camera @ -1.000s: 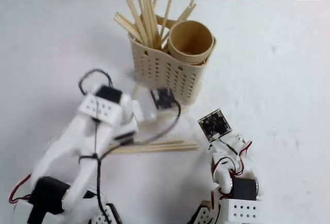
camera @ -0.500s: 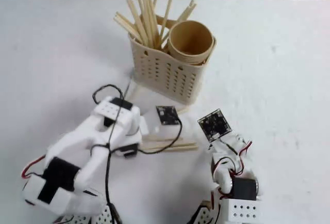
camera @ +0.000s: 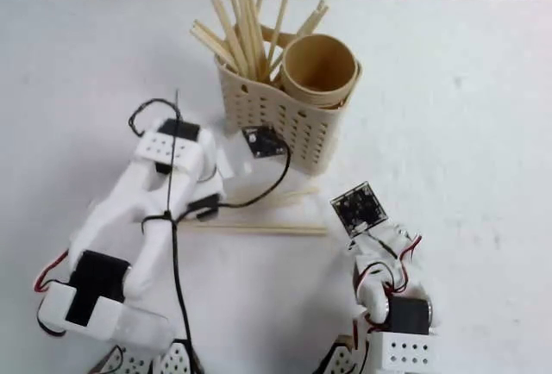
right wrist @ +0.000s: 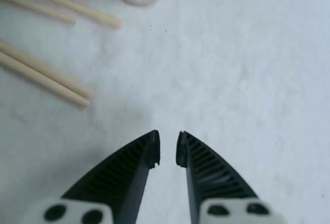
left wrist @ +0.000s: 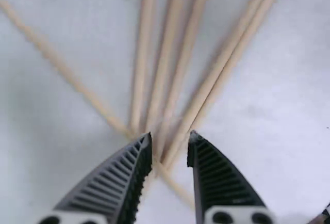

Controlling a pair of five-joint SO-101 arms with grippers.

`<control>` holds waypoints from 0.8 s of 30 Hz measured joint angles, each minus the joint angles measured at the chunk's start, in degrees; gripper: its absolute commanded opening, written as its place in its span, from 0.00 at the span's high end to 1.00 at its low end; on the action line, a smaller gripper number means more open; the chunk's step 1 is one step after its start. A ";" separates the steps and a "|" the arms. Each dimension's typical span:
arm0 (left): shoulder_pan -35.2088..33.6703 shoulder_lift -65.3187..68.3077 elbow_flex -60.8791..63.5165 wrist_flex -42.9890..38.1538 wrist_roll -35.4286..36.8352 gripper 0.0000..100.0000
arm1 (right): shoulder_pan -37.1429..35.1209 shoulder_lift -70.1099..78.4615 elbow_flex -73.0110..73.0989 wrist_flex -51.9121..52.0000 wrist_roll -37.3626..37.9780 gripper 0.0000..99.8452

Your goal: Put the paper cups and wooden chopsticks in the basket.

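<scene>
On the tabletop (camera: 466, 115), loose wooden chopsticks (camera: 259, 228), left end effector (left wrist: 170, 141) narrow over them, right end effector (right wrist: 167, 146) narrower, empty.

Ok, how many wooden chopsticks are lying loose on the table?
6 pale wooden chopsticks: three fanned ahead of the left pincer, a pair beside them, one slanting across their near ends. Others may hide under the left arm.
</scene>
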 measured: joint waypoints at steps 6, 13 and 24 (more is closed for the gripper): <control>-3.34 0.70 -4.48 -5.10 10.37 0.87 | 0.00 0.00 0.00 0.00 0.00 0.93; -3.16 7.74 -5.36 -11.69 15.82 0.87 | 0.00 0.00 0.00 0.00 0.00 0.93; -3.34 11.96 -6.59 -12.66 15.82 0.87 | 0.00 0.00 0.00 0.00 0.00 0.93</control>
